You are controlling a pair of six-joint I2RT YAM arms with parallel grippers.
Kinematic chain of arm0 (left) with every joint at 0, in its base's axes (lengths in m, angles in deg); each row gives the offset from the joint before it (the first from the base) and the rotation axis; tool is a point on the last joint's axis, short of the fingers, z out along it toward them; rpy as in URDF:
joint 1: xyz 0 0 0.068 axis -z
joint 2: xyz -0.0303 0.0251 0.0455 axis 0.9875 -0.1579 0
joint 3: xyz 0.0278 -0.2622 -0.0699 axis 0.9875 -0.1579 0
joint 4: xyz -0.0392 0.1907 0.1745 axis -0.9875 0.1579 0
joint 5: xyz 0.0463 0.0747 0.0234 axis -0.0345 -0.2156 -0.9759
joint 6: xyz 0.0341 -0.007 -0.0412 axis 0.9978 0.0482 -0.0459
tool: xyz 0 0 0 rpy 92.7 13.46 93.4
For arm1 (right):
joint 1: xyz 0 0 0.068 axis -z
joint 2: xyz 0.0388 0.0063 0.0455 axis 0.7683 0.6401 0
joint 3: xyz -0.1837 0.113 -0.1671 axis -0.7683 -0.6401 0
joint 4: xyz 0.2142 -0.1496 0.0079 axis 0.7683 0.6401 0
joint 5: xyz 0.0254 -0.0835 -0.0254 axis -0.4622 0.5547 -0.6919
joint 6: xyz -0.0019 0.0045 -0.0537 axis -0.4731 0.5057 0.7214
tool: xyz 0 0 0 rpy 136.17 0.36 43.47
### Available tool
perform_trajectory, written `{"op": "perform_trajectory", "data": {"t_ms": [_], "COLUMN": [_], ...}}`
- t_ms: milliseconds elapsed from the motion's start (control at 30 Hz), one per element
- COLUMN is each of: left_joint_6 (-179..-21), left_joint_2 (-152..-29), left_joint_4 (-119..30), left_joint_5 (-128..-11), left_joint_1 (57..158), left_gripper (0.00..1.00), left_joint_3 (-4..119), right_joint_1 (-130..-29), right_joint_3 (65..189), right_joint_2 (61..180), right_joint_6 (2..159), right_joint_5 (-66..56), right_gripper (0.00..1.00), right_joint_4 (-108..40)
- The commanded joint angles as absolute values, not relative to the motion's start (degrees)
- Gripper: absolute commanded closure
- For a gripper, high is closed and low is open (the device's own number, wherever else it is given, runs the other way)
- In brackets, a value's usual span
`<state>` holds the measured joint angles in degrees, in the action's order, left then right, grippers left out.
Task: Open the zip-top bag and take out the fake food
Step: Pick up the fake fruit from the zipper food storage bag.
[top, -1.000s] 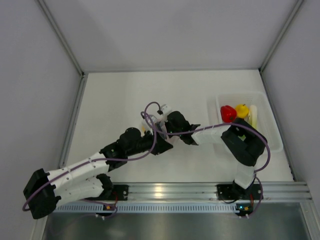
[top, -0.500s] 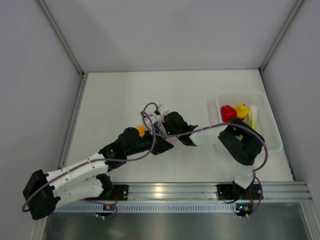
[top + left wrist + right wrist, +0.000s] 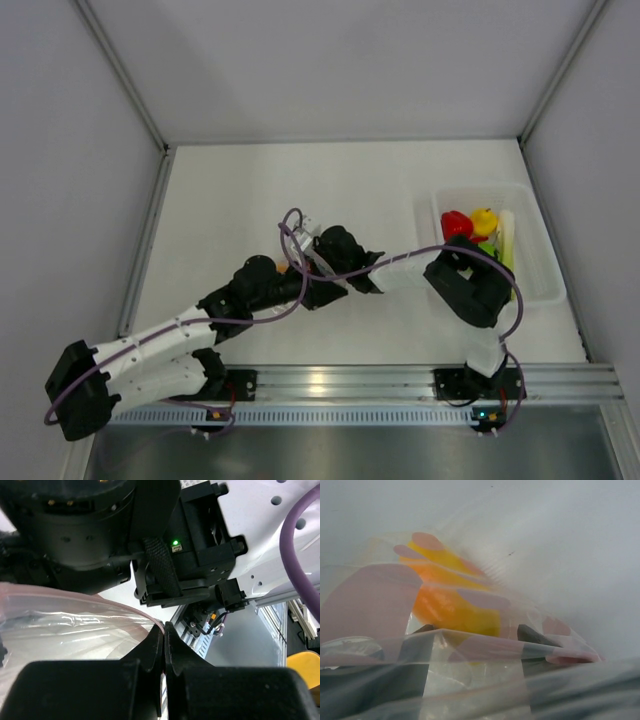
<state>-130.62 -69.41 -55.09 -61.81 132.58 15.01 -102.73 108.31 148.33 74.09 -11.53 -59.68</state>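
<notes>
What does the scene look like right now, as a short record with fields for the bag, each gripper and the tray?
bag: zip-top bag, clear with a pink edge, mid-table where the two arms meet
left gripper: shut on the bag's edge
right gripper: open, fingers apart, seen through the plastic
in bag: orange-yellow piece, apparently inside, just beyond the right fingers
tray: on the right, holds red pepper, yellow piece, pale stalk

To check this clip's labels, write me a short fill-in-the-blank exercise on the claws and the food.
The left claw is ___ on the zip-top bag.
The red pepper lies in the white ___.
The right claw faces the orange piece with jaws ___.
Missing: shut; tray; open.
</notes>
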Motion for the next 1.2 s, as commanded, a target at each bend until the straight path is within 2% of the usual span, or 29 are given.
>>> {"op": "perform_trajectory", "data": {"t_ms": [0,67,133,167,200,233,367,567,733,867,1033,1167], "left_joint_6": [-130.6,-130.3,-130.5,-130.6,-130.9,-131.0,-131.3,-132.5,-133.4,-133.6,-133.6,-133.5], "left_joint_2": [-67.1,-66.7,-66.5,-66.6,-66.7,-66.6,-65.6,-61.0,-56.0,-51.7,-46.8,-49.0], "left_joint_4": [-59.2,-59.1,-59.1,-59.1,-59.1,-59.1,-59.1,-59.1,-59.1,-59.1,-59.1,-59.1], "left_joint_5": [-52.6,-53.3,-54.2,-54.4,-54.7,-54.4,-54.5,-60.2,-66.9,-71.1,-75.4,-74.2], "left_joint_1": [134.0,134.0,134.0,134.0,134.0,134.0,134.0,134.0,134.0,134.0,134.0,134.0], "left_gripper": [1.00,1.00,1.00,1.00,1.00,1.00,1.00,1.00,1.00,1.00,1.00,1.00], "left_joint_3": [14.2,13.8,13.5,13.5,13.6,13.9,15.0,14.8,12.1,10.2,9.2,11.4], "right_joint_1": [-104.9,-105.8,-107.9,-108.3,-108.8,-108.8,-108.7,-108.6,-106.7,-104.5,-103.3,-103.3], "right_joint_3": [112.7,113.3,114.7,114.4,114.0,112.8,109.9,110.2,109.8,108.4,109.8,113.9], "right_joint_2": [150.3,151.5,152.2,152.3,151.8,150.6,145.3,137.9,131.4,123.8,109.5,106.2], "right_joint_6": [74.8,75.0,75.1,74.3,73.2,72.3,70.4,69.2,67.9,64.3,60.0,60.6], "right_joint_5": [-13.6,-10.6,-4.9,-0.8,1.9,7.9,17.8,32.5,36.5,40.4,46.1,44.6], "right_gripper": [0.32,0.34,0.45,0.46,0.54,0.54,0.51,0.50,0.47,0.47,0.47,0.47], "right_joint_4": [-64.7,-63.4,-59.8,-58.9,-57.7,-56.9,-49.2,-24.4,-3.7,7.4,17.1,23.8]}}
